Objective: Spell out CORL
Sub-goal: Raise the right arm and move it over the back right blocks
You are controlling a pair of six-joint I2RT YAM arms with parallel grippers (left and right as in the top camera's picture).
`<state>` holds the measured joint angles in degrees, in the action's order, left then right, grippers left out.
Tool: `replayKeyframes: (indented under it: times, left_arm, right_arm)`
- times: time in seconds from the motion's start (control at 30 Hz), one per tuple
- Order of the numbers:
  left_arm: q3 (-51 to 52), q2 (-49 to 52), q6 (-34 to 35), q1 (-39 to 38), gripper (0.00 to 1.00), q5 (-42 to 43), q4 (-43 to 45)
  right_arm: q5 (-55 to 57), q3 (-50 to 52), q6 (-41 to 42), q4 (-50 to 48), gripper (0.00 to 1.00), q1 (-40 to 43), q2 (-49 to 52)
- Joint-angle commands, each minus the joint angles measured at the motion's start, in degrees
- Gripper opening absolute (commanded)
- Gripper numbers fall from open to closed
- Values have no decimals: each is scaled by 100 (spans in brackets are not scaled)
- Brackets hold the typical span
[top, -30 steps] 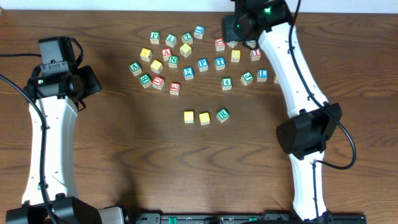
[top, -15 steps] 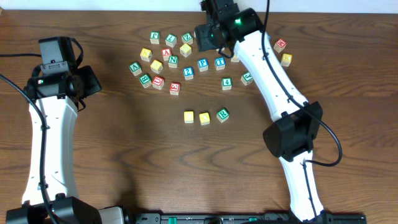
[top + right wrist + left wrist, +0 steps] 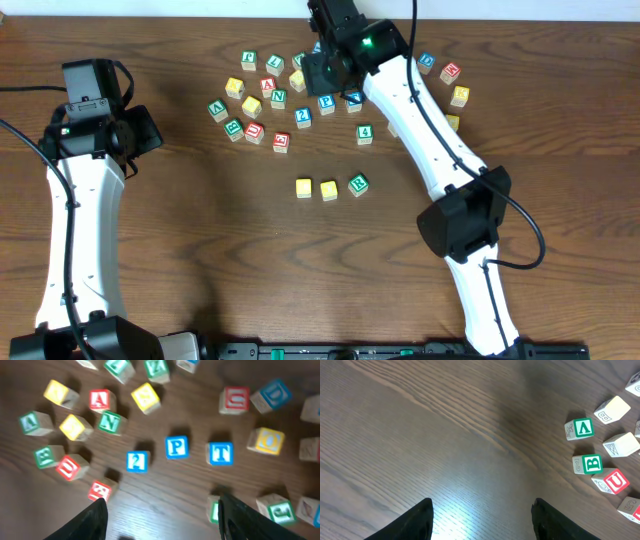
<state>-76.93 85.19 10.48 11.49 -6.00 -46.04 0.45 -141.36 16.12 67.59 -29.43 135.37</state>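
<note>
1. Only the overhead view gives you the word row. The two yellow-topped cubes (image 3: 304, 187) and the green R cube (image 3: 358, 184) sit side by side, R at the 3 o'clock end. The row lies at 6 o'clock from the loose pile (image 3: 278, 98).
2. Your right wrist view shows the right gripper (image 3: 162, 517). Its fingers are spread wide with nothing between them, above the pile. Blue P (image 3: 176, 447) and T (image 3: 220, 453) lie at 12 o'clock from the gap.
3. Your left wrist view shows the left gripper (image 3: 480, 520), likewise spread and empty, over bare table (image 3: 420, 435). Green B (image 3: 592, 464) and red U (image 3: 615, 481) sit toward 3 o'clock.
4. You cannot pick out the blue L cube anywhere. Overhead, the right arm (image 3: 425, 130) crosses the pile's 3 o'clock part. The right wrist picture is blurred, with cubes cut off at its edges.
5. The letters on the yellow tops are too small to read overhead.
</note>
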Motion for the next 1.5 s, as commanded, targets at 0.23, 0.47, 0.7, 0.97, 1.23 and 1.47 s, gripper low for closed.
replayKeyframes:
  times: [0.23,0.47,0.7,0.97,1.23,1.47]
  left_arm:
    - [-92,55,31,7,62,-68,4]
    - [-92,55,31,7,62,-68,4]
    - [-92,55,31,7,62,-68,4]
    - [-92,55,31,7,62,-68,4]
    - [-94,55,31,9,62,-68,4]
    - [-92,55,31,7,62,-68,4]
  right_arm:
    - [68,22,68,876,68,1137,2]
    - [66,22,55,1019,70,1768,2]
    - [68,39,15,638,70,2155,4]
    - [306,59,-50,208,70,2197,46]
    - [304,59,-50,264,70,2184,68]
    - [304,59,-50,271,70,2184,68]
